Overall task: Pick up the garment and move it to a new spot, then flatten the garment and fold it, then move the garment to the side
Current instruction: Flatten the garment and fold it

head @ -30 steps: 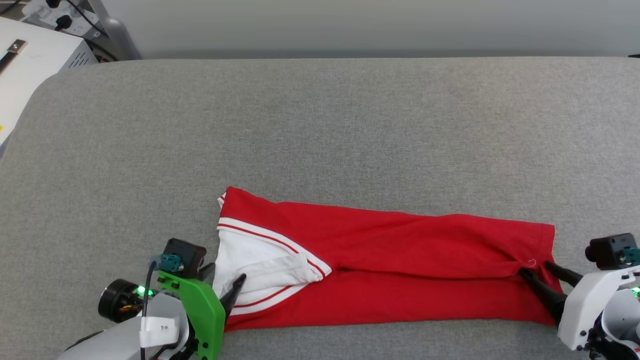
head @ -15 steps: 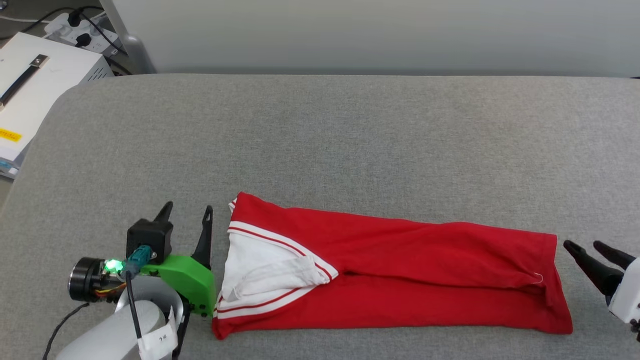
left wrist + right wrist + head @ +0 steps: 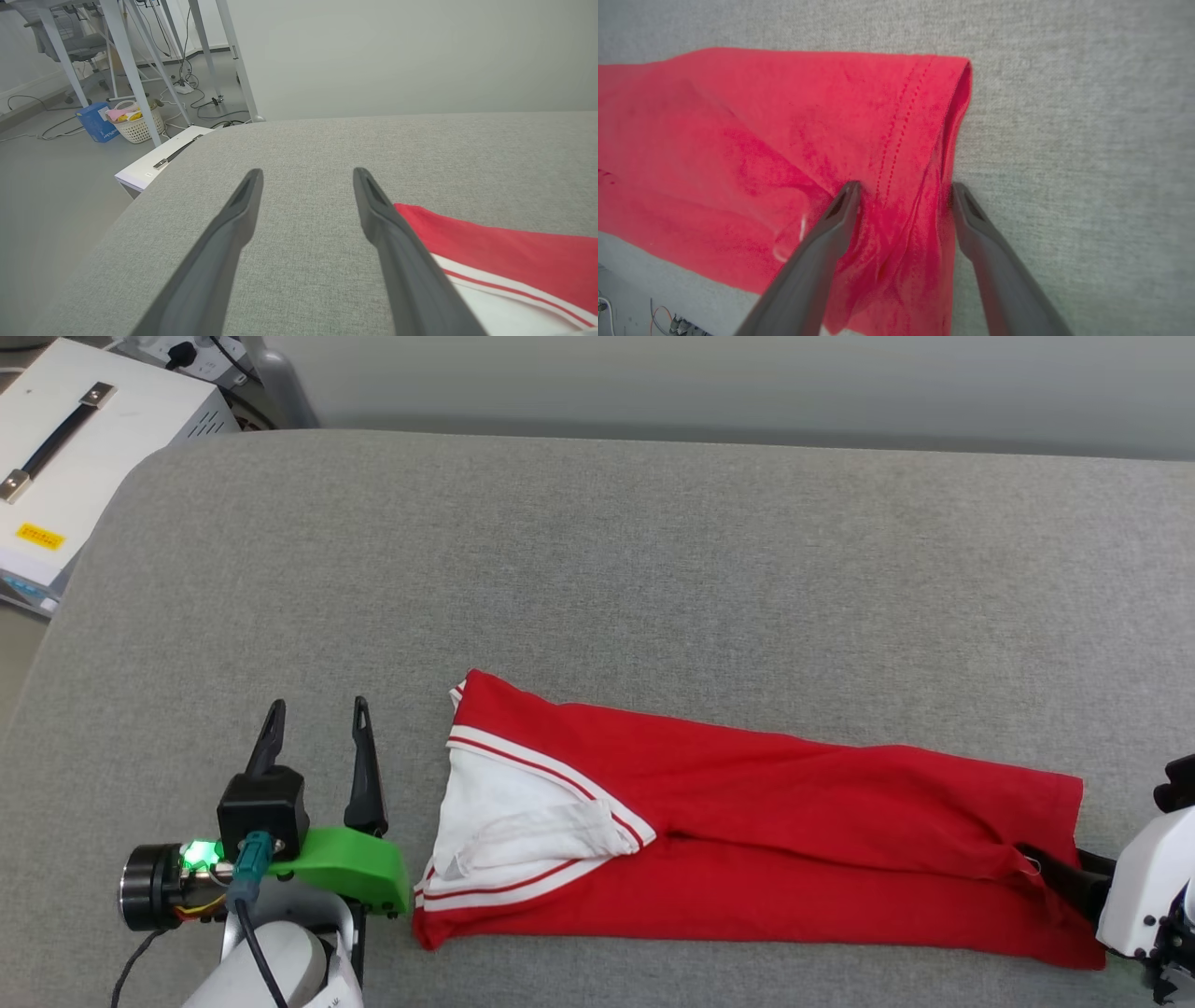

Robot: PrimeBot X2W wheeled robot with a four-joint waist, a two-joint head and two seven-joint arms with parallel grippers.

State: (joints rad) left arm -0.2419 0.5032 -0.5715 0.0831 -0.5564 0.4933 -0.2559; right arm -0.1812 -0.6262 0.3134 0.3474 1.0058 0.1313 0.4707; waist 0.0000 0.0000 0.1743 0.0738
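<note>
The garment (image 3: 747, 840) lies on the grey table as a long red strip folded lengthwise, its white sleeve with red-striped trim (image 3: 523, 821) at the left end. No lettering shows. My left gripper (image 3: 317, 709) is held open well above bare cloth-free table a little left of the sleeve end, apart from it; in the left wrist view the left gripper (image 3: 306, 171) has the garment (image 3: 504, 242) beside its right finger. My right gripper (image 3: 1055, 863) is at the hem end. In the right wrist view the right gripper (image 3: 904, 186) is open, its fingers straddling a rumpled fold of the garment (image 3: 784, 116).
A white box with a black handle (image 3: 65, 439) stands off the table's far left corner, with a power strip behind it. The grey table (image 3: 653, 569) stretches bare beyond the garment. On the floor to the left are a basket (image 3: 135, 123), a blue box (image 3: 96, 121) and metal legs.
The head camera has shifted. My left gripper came off the sleeve and now stands open to its left. My right gripper let go of the hem, drew back, then returned over it, open.
</note>
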